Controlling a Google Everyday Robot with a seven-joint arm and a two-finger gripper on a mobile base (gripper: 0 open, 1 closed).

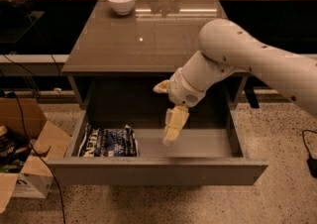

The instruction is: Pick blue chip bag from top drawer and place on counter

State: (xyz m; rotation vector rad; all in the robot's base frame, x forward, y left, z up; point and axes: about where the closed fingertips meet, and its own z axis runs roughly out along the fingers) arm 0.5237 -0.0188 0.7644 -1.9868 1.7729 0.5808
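Note:
The blue chip bag (109, 142) lies flat in the left part of the open top drawer (158, 171), with its white lettering facing up. My gripper (162, 114) hangs over the middle of the drawer, to the right of the bag and apart from it. It is open and empty: one yellowish finger (175, 125) points down into the drawer and the other sticks out to the left. The white arm reaches in from the right across the counter's front edge. The grey-brown counter (143, 39) is the cabinet's top, above the drawer.
A white bowl (121, 1) stands at the counter's back left. An open cardboard box (27, 168) with clutter sits on the floor left of the drawer. A black cable (309, 161) lies on the terrazzo floor at the right.

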